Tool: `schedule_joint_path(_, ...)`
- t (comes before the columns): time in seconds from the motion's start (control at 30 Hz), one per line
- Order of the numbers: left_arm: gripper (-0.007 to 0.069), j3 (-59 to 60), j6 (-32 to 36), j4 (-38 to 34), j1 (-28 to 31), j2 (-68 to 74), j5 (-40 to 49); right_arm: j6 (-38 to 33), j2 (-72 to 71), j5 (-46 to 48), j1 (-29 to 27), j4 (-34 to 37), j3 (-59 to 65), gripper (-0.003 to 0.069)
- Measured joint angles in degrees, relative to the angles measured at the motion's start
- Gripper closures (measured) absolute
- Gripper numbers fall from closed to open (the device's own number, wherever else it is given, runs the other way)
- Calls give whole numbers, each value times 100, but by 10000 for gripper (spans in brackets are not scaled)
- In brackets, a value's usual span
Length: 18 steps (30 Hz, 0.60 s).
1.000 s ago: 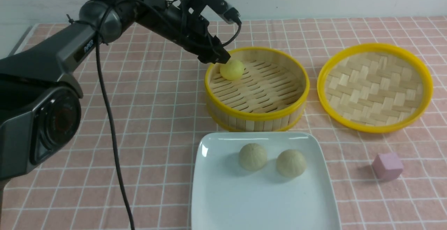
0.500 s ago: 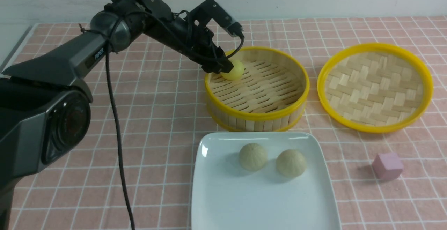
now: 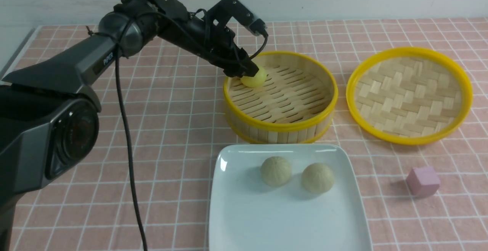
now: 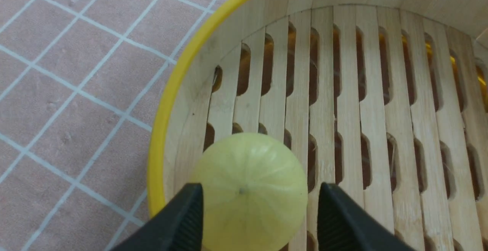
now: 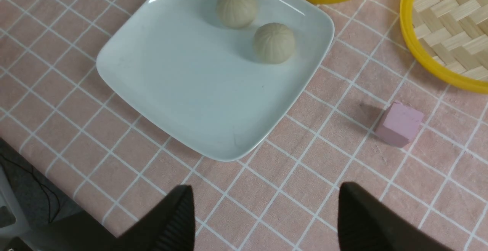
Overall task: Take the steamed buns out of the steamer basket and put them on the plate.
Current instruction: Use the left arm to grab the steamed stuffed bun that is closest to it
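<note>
So two beige buns [image 3: 276,171] sit on the plate [image 3: 244,213], and my open left pincer [image 4: 254,220] straddles the last yellow bun [image 4: 249,190] in the basket [image 3: 280,125].

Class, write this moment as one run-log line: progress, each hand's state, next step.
progress: two beige buns on plate | left hand: open, straddling yellow bun in steamer basket | right hand: open, idle | next: likely close

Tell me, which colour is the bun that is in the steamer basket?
Pale yellow. The bun in the steamer basket shows best in the left wrist view.
</note>
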Motion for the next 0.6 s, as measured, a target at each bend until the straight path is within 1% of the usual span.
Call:
schedule_joint_path(0.27,204,0,0,-10,0,107,-36,13,0,0,0,0,0,164)
schedule_joint_path(0.6,204,-15,7,-203,-12,259,-155,13,0,0,0,0,0,164)
